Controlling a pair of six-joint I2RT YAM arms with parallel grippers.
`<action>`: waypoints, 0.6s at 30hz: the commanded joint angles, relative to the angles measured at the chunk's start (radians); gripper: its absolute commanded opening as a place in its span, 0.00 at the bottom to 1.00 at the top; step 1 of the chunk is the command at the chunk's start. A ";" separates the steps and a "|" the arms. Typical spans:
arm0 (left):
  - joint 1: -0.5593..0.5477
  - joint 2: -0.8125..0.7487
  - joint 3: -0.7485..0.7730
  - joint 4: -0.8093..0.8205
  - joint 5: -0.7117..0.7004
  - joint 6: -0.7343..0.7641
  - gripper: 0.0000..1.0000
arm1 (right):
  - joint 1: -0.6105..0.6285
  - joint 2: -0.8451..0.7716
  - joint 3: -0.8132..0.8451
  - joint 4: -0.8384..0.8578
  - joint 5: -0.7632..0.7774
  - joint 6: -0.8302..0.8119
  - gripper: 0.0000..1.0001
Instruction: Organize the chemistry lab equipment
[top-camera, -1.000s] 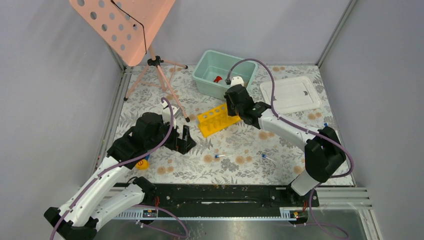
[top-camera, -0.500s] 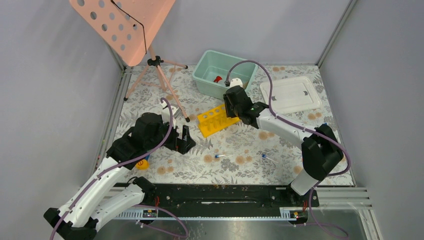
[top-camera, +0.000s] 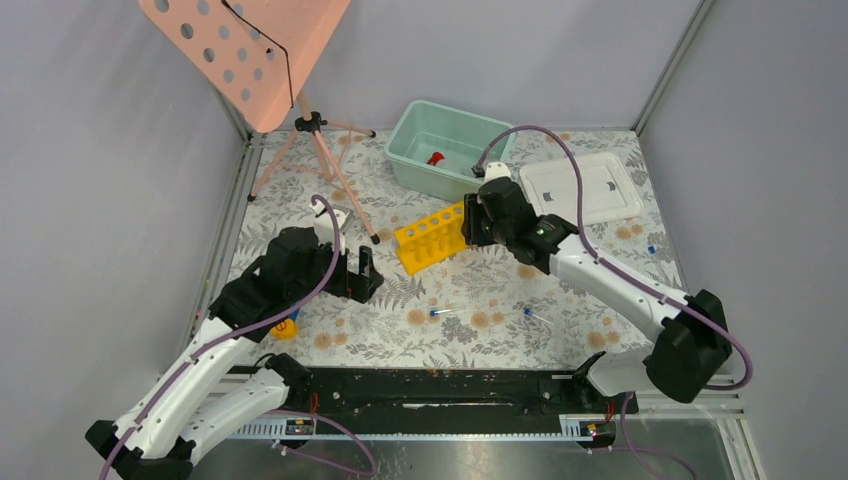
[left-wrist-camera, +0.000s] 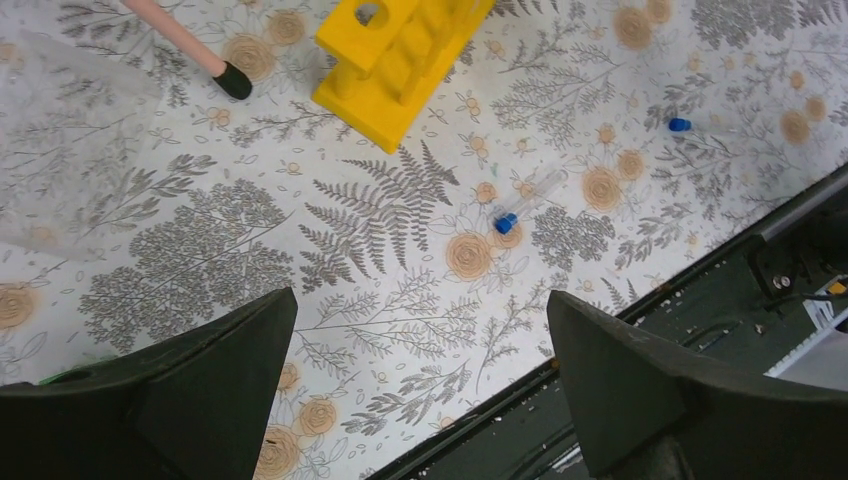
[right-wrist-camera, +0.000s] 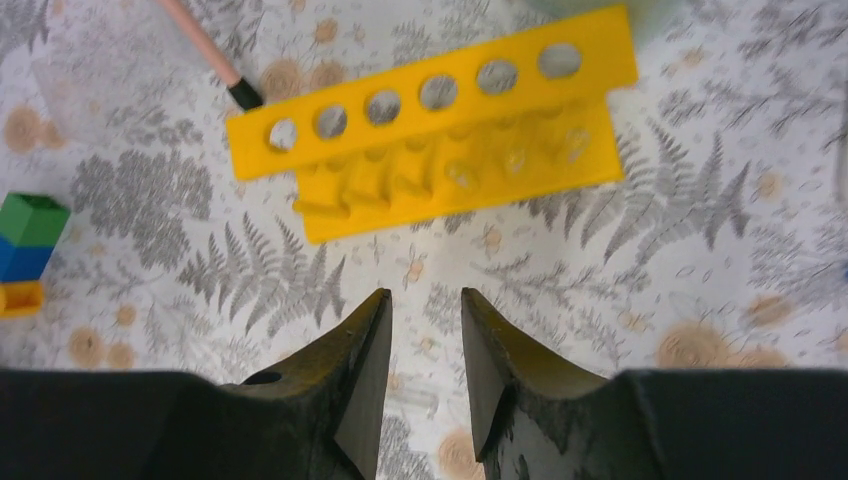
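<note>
Rack of yellow plastic (top-camera: 430, 240) sits mid-table, just near of the teal bin (top-camera: 424, 178) that holds the red-capped bottle (top-camera: 436, 158). Right fingers (right-wrist-camera: 350, 350) hover at its right end, narrowly parted, gripping nothing. Left fingers (left-wrist-camera: 200, 370), spread wide and empty, hang left of it. Blue-capped tubes (top-camera: 445, 313) lie nearer.

Pink perforated panel (top-camera: 245, 50), tilted, mounted on a tripod (top-camera: 318, 150) at the far left corner. Teal bin (top-camera: 430, 178) at far centre. White lid (top-camera: 582, 188) lies flat just beside it. Green-blue-yellow block stack (right-wrist-camera: 22, 258) rests on the floral table cover (top-camera: 470, 300).
</note>
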 joint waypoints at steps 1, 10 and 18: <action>-0.003 -0.022 -0.004 0.016 -0.107 -0.010 0.99 | -0.003 -0.076 -0.092 -0.051 -0.112 0.097 0.39; -0.003 -0.090 0.004 0.000 -0.296 -0.030 0.99 | 0.052 -0.133 -0.245 0.048 -0.310 -0.049 0.40; -0.002 -0.256 -0.022 0.021 -0.461 -0.050 0.99 | 0.237 -0.049 -0.234 0.038 -0.243 -0.242 0.44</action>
